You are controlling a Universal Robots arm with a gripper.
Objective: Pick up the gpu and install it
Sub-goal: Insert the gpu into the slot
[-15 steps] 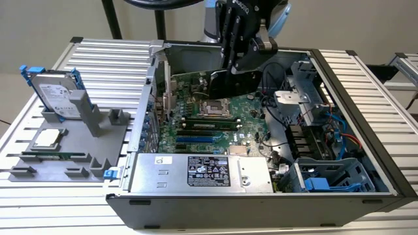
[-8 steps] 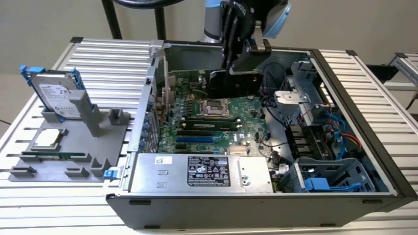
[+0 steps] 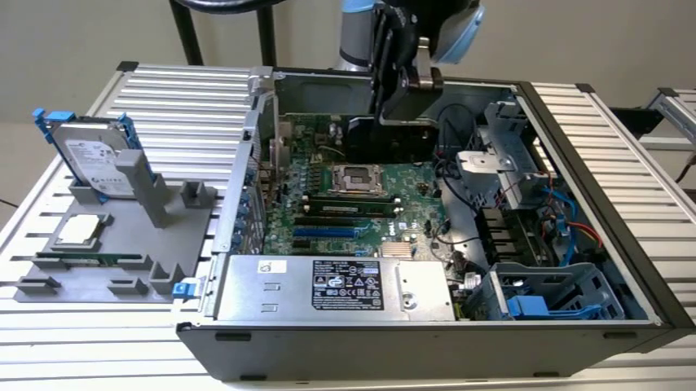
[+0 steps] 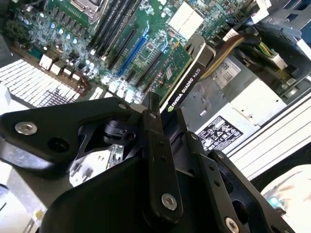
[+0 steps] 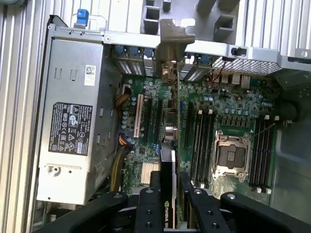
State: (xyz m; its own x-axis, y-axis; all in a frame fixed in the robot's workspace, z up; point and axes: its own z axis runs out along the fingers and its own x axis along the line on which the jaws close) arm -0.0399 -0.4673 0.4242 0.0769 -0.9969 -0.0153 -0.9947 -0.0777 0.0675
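Note:
The gpu (image 3: pixel 392 138) hangs on edge inside the open computer case, over the back part of the green motherboard (image 3: pixel 326 220). My gripper (image 3: pixel 405 110) is shut on its upper edge. In the second wrist view the two black fingers (image 4: pixel 155 141) clamp the gpu (image 4: pixel 187 85), with its black shroud toward the power supply and its green board toward the memory slots. In the first wrist view the gpu (image 5: pixel 167 160) shows edge-on between the fingers (image 5: pixel 148 208), lined up along the expansion slots (image 5: pixel 141 116). Its silver bracket (image 5: pixel 170 43) is at the case's rear wall. I cannot tell if it touches a slot.
A silver power supply (image 3: pixel 326 287) lies at the case's front, with a blue-grey drive cage (image 3: pixel 544 297) beside it. The processor socket (image 3: pixel 357 177) sits mid-board. On the exterior view's left, a grey holder (image 3: pixel 142 269) carries a hard drive with blue rails (image 3: pixel 96 159), a processor chip (image 3: pixel 81 232) and a memory stick (image 3: pixel 87 259).

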